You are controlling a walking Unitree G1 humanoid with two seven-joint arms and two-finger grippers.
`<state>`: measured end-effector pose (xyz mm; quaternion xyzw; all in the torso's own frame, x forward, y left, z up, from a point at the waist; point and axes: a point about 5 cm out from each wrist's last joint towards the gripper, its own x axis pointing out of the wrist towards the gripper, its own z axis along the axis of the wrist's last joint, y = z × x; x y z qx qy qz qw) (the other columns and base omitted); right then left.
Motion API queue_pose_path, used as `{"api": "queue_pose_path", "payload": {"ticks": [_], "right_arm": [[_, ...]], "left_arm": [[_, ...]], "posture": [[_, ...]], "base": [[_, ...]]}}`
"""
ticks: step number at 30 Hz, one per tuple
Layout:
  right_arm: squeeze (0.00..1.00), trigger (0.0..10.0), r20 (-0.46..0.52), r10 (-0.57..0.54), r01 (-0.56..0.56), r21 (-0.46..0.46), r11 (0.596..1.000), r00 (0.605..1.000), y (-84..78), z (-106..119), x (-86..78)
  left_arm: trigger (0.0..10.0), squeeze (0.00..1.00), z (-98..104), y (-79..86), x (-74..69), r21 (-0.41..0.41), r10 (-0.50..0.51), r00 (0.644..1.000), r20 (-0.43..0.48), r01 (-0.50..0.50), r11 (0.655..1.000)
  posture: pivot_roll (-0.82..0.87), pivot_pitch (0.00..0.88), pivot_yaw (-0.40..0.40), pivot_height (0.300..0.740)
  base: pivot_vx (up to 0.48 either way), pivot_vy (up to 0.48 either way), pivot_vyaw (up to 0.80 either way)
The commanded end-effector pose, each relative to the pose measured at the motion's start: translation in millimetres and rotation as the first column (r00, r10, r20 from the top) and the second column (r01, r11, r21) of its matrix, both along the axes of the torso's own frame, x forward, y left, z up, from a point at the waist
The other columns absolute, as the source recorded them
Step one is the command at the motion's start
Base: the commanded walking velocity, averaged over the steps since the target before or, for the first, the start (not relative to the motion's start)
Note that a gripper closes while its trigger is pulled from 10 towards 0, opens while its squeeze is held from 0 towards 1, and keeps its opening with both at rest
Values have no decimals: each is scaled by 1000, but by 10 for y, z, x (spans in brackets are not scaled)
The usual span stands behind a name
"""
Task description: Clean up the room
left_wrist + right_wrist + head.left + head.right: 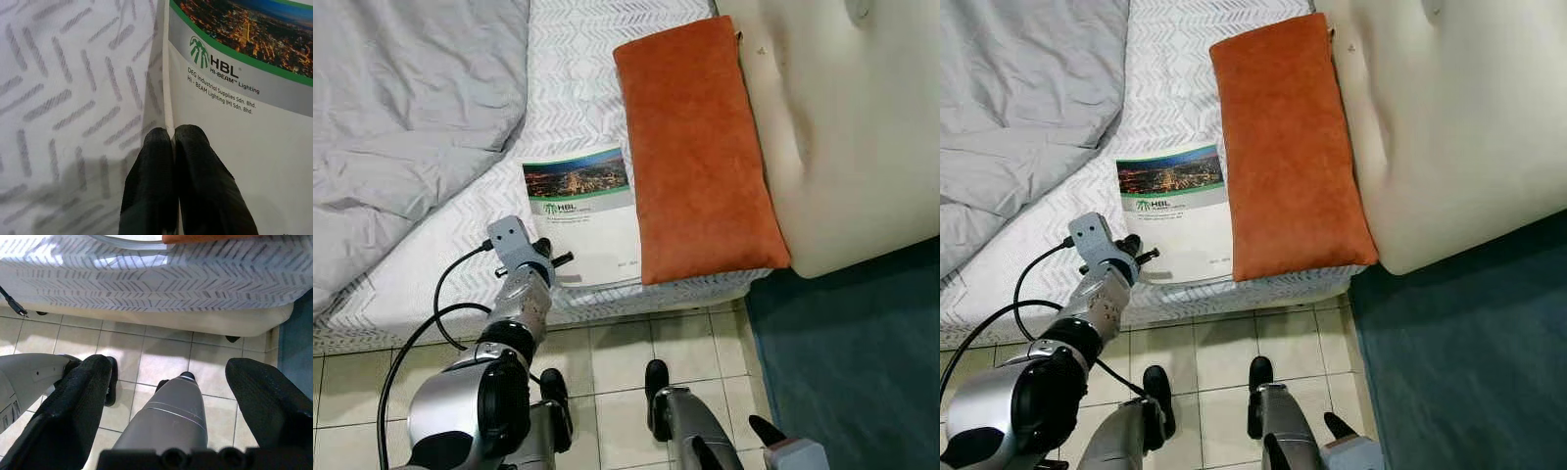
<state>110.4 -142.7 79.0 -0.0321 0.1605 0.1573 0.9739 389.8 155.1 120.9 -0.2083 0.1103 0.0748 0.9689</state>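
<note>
Lying lengthwise up bed, booklet [582, 215], left gripper [172, 139] pinching edge

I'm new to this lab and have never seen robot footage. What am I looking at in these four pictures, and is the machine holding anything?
It is a walking humanoid robot tidying a bedroom. The two wide pictures come from cameras on its head, looking down at a bed with a patterned white sheet. On it lie a grey blanket, an orange cushion and a booklet with a city photo on its cover.

The close picture of the booklet's cover is taken from the left arm's wrist. It shows the left gripper, two black fingers pressed together on the booklet's edge, so it appears to be pinching it.

The last picture is from the right wrist: the right gripper hangs open over the tiled floor, holding nothing.
</note>
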Motion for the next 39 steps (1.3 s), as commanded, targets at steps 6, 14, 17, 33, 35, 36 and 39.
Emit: {"api": "queue_pose_path", "payload": {"ticks": [6,14,17,33,35,36,39], "right_arm": [[0,10000,-43,-3,3,8,1000,999,33,-45,-98],[0,10000,-54,-7,8,2,1000,999,6,-65,-131],[0,10000,-52,-11,11,1,1000,999,4,-67,-110],[0,10000,-21,-43,43,10,999,999,-59,-278,233],[0,10000,10,-73,72,24,997,997,-88,-299,418],[0,10000,23,-86,85,31,996,996,-101,-303,499],[0,10000,88,-124,120,52,991,988,-153,-257,753]], "left_arm": [[10000,125,-135,-62,-56,69,-64,996,-59,69,995],[10000,392,-137,-46,-58,98,-76,995,-61,82,992],[10000,973,-146,-28,-64,81,-61,996,-58,66,995],[10000,1000,-369,273,-228,280,-108,990,-94,130,951],[10000,1000,-323,358,-224,340,-143,987,-71,158,927],[10000,1000,-295,382,-218,367,-166,984,-59,175,914],[10000,1000,-161,491,-209,489,-268,963,3,232,841]], "posture": [[-476,567,-57,740],[-459,566,-52,740],[-457,560,-56,740],[-295,420,42,740],[-257,362,62,740],[-244,345,71,740],[-174,231,93,740]], "base": [[0,0,0],[0,0,0],[0,0,0],[0,0,0],[0,0,0],[0,0,0],[0,0,0]]}}
